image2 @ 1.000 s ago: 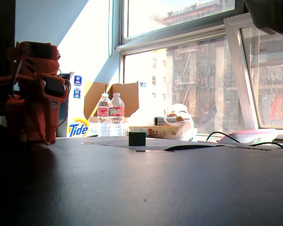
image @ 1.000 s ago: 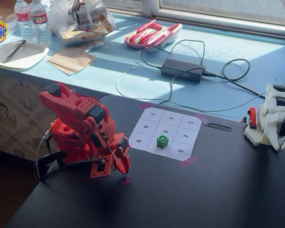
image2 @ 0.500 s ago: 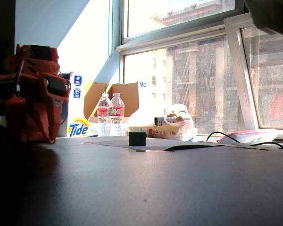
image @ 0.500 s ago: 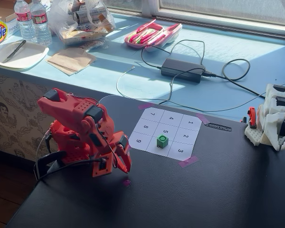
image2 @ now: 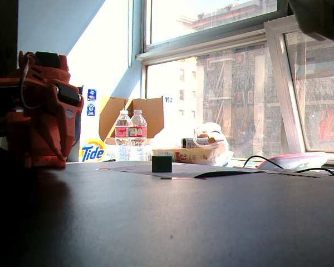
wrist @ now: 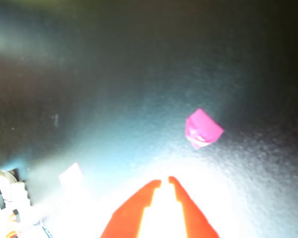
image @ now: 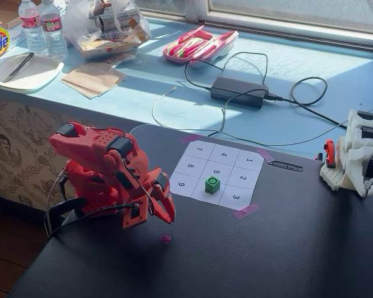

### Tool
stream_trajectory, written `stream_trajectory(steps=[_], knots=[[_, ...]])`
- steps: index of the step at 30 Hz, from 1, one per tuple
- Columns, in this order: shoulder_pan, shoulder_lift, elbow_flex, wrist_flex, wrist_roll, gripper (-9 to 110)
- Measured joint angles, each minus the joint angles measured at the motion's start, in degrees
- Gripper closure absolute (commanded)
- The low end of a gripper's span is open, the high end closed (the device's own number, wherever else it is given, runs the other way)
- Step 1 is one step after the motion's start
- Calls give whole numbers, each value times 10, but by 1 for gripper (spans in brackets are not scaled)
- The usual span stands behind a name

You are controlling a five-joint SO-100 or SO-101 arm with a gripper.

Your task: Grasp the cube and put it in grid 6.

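**Status entry: cube in grid 6; placement done**

- Hand (image: 169,218): red, folded low at the arm's base over the dark desk (image: 286,248). In the wrist view its two fingertips stand nearly together with only a thin gap and nothing between them: closed, empty.
- The cube (image: 212,184): green, resting on the numbered paper sheet, well ahead of the hand and apart from it. It sits below cell "5", in grid 6 (image: 205,191); the "6" itself is not legible, being covered or hidden by the cube.
- Pink tape scrap (wrist: 203,129): on the desk just beyond the fingertips; not a task item.
- Progress, as judged: cube placed in grid 6 and let go. Remaining: nothing; the arm stays folded and the cube stays in grid 6.
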State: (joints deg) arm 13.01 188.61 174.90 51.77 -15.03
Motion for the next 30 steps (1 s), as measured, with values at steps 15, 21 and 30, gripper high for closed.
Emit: stream_trajectory(steps=[15, 21, 30], knots=[[0, 0, 0, -1, -11, 101], [0, 0, 0, -1, -11, 101], [-3, 0, 0, -1, -11, 101]])
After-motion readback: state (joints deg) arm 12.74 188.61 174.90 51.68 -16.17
